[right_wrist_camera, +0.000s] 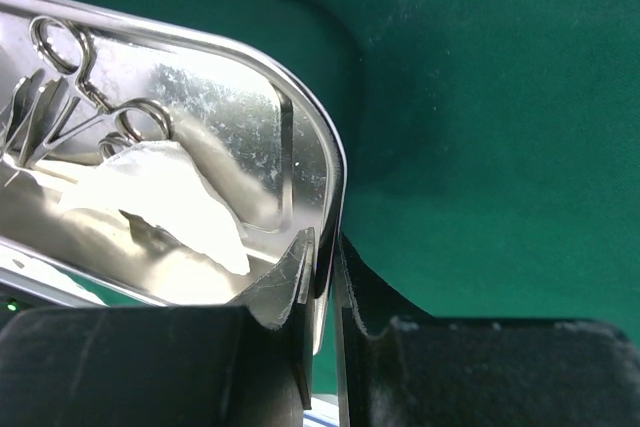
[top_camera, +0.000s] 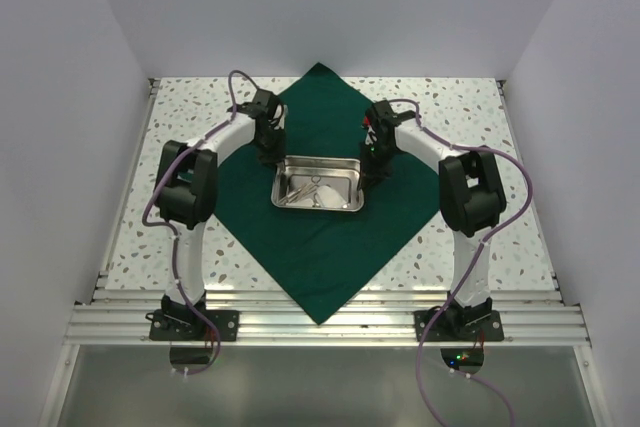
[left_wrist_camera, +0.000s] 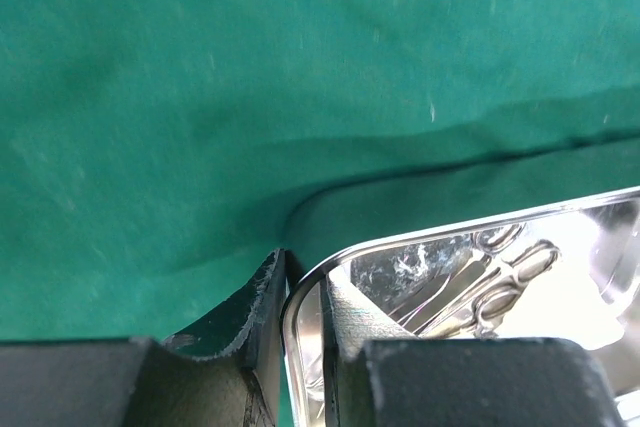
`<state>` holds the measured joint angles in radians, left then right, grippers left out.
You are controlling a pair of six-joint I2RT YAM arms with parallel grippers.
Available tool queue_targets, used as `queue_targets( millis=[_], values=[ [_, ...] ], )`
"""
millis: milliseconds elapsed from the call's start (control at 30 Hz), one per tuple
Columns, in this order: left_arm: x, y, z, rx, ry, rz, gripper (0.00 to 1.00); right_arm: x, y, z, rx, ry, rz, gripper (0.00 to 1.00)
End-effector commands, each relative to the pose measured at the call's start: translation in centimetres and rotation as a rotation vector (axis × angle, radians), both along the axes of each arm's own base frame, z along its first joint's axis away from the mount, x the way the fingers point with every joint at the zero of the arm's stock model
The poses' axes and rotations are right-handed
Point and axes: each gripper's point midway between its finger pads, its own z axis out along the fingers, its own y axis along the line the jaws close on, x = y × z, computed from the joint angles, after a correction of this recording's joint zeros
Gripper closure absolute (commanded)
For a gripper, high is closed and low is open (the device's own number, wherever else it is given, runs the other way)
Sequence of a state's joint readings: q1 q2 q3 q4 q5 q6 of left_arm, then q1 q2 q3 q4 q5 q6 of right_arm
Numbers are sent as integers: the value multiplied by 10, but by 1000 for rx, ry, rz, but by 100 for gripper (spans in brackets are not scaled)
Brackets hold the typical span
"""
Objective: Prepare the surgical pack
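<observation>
Left hand (left_wrist_camera: 300,292) pinches the tray (top_camera: 318,160) by its left end rim, right hand (right_wrist_camera: 322,267) by its right; it sits mid-frame on the cloth (top_camera: 320,257), long axis running hand to hand, so I'd lift level.

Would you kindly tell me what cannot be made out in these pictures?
Top view: instruments in the tray too small to count.
Left wrist: left gripper hides the tray's near rim; right edge cuts its far end.
Right wrist: gauze and left edge hide the instrument tips.
</observation>
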<state>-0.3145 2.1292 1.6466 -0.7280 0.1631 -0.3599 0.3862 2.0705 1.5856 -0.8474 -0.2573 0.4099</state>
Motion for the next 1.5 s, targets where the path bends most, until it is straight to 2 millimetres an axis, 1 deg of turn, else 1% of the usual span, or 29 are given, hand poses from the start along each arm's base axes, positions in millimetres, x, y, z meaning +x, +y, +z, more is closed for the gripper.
queue_targets(
  millis=[0, 133, 167, 300, 467, 567, 600, 633, 667, 700, 733, 767, 833, 867, 900, 933, 967, 1000, 1033, 1067, 1100, 1133, 1167, 1200, 1233, 1267, 1333, 1433, 1467],
  values=[
    [34, -4, 15, -41, -89, 10, 85, -5, 17, 23, 72, -13, 13, 100],
    [35, -7, 13, -56, -85, 12, 85, -4, 13, 12, 39, 9, 25, 100],
    [36, -7, 13, -57, -86, 10, 85, -2, 13, 13, 33, 3, 35, 100],
    [35, -7, 10, -58, -79, 7, 84, -2, 11, 9, 18, 16, 35, 100],
    [33, -9, 10, -71, -73, 1, 83, -3, 8, 6, -1, 23, 40, 100],
    [32, -8, 12, -71, -76, -4, 76, -9, 6, 4, -2, 39, 40, 100],
    [31, -8, 14, -70, -79, -5, 71, -7, 6, 7, 3, 23, 38, 99],
    [32, -8, 16, -72, -84, -7, 67, -7, 5, 7, -4, 21, 35, 89],
    [31, -9, 16, -76, -84, -10, 64, -7, 4, 7, -9, 16, 37, 82],
    [32, -9, 20, -77, -95, -12, 57, -7, 3, 9, -12, 14, 39, 74],
    [33, -8, 22, -77, -100, -12, 53, -5, 1, 11, -19, 10, 36, 65],
    [35, -9, 28, -85, -114, -17, 49, -1, 1, 16, -22, -10, 41, 51],
    [36, -9, 34, -90, -125, -22, 46, 3, -3, 24, -44, -29, 40, 41],
    [36, -8, 39, -98, -131, -19, 43, 10, -6, 32, -48, -52, 39, 31],
    [36, -7, 42, -103, -136, -15, 41, 10, -11, 36, -72, -55, 36, 24],
    [36, -7, 45, -106, -141, -12, 39, 18, -15, 46, -86, -87, 32, 17],
    [35, -6, 50, -108, -151, -10, 36, 22, -21, 52, -107, -105, 37, 11],
    [34, -3, 52, -102, -154, -1, 36, 20, -27, 59, -132, -104, 45, 4],
    [34, 0, 55, -97, -160, 6, 36, 27, -35, 75, -163, -154, 43, 1],
    [31, 4, 60, -101, -175, 15, 36, 27, -40, 81, -185, -171, 65, 1],
    [30, 8, 62, -103, -180, 27, 35, 23, -45, 89, -206, -173, 69, 1],
    [26, 11, 59, -103, -176, 34, 35, 20, -49, 103, -209, -202, 75, 1],
    [26, 13, 67, -113, -195, 40, 35, 16, -51, 110, -206, -210, 77, 1],
    [24, 13, 67, -119, -196, 41, 35, 12, -50, 115, -198, -218, 81, 1],
    [20, 13, 64, -124, -184, 37, 35, 1, -50, 109, -177, -186, 90, 1],
    [16, 12, 59, -126, -162, 36, 36, -3, -48, 115, -154, -205, 88, 1],
    [10, 12, 52, -129, -137, 32, 37, -14, -50, 104, -153, -167, 95, 1],
    [6, 13, 45, -126, -121, 32, 39, -8, -39, 96, -100, -168, 95, 1],
    [4, 14, 44, -123, -115, 33, 39, -8, -37, 97, -98, -171, 92, 1]
  ],
)
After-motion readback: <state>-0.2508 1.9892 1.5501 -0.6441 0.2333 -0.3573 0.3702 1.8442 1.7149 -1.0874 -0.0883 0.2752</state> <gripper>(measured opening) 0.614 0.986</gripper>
